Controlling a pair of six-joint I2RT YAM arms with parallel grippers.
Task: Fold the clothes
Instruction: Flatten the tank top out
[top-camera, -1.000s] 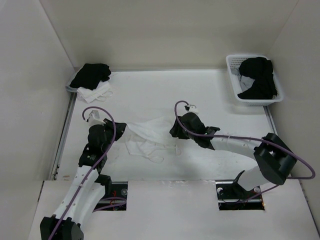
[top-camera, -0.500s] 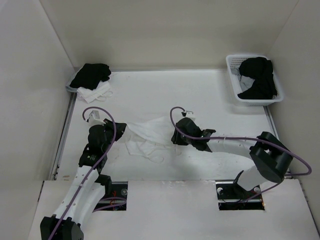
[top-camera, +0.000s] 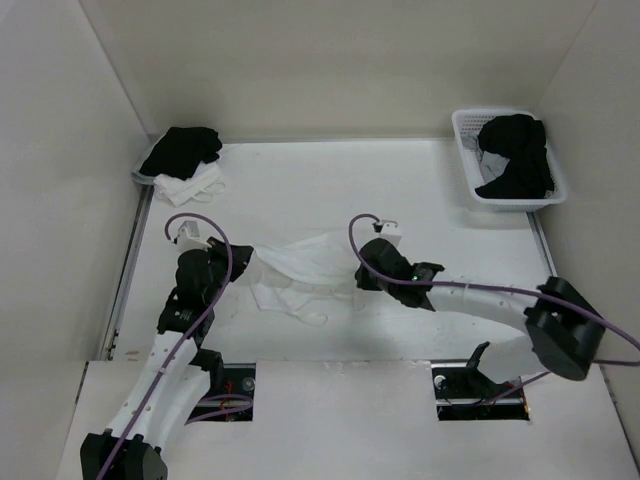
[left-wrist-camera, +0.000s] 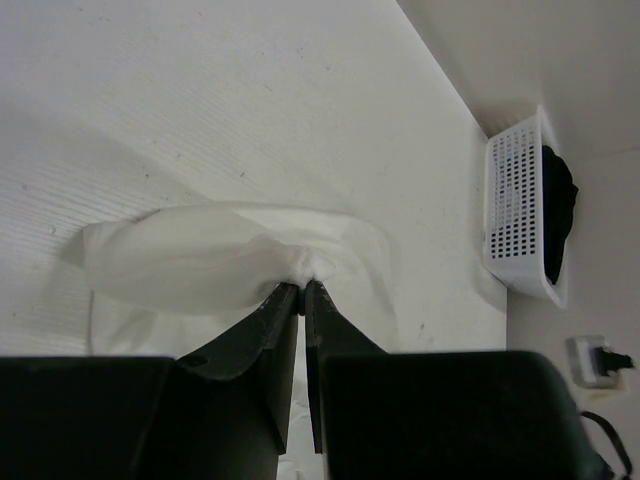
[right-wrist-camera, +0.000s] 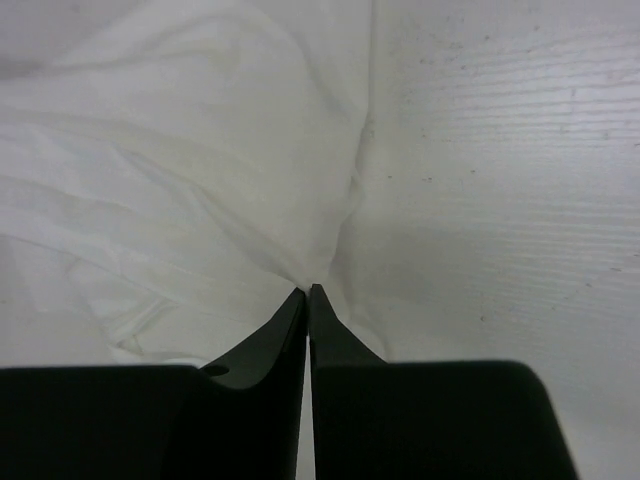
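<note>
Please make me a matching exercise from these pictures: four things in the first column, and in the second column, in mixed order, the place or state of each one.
Column one:
1. white top
2. basket
3. left gripper
4. black pile

Column two:
A. far right corner of the table, with black clothes inside
B. shut on a fold of the white top
C. far left corner, lying on a white garment
D. crumpled near the middle of the table

Right pairs: 1-D, 2-A, 3-B, 4-C.
</note>
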